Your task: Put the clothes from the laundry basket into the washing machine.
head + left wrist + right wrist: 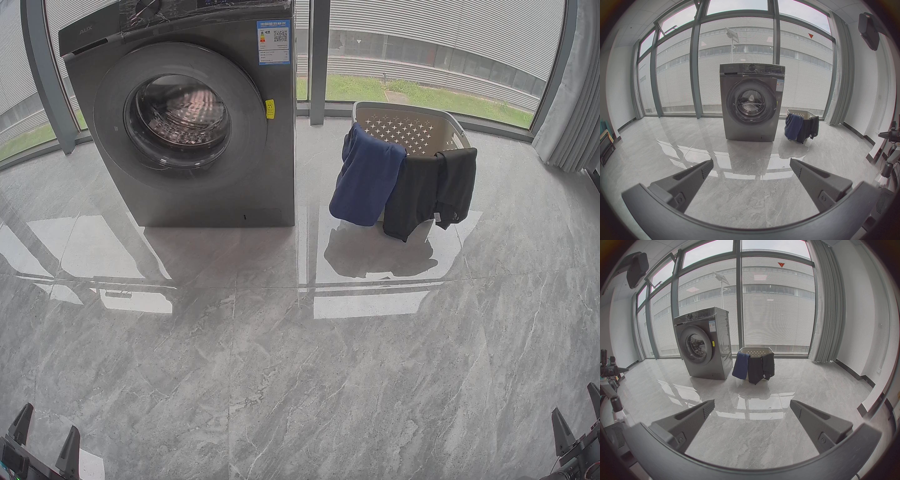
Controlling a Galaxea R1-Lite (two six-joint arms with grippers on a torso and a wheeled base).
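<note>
Draping laundry basket rim: blue garment, black garment; washing machine shut.

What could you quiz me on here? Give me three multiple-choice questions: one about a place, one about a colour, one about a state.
1. Relative to the washing machine, the laundry basket stands:
A) on top of it
B) on the floor, to the robot's right of it
C) behind it

2. The garment draped over the basket's rim nearest the machine is:
A) blue
B) red
C) white

3. The left gripper has its fingers:
A) shut on a shirt
B) shut on nothing
C) open, holding nothing

Answers:
1 B: the head view shows the basket on the floor beside the machine.
2 A: its cloth is plainly blue.
3 C: the left wrist view shows them spread apart with nothing between.
</note>
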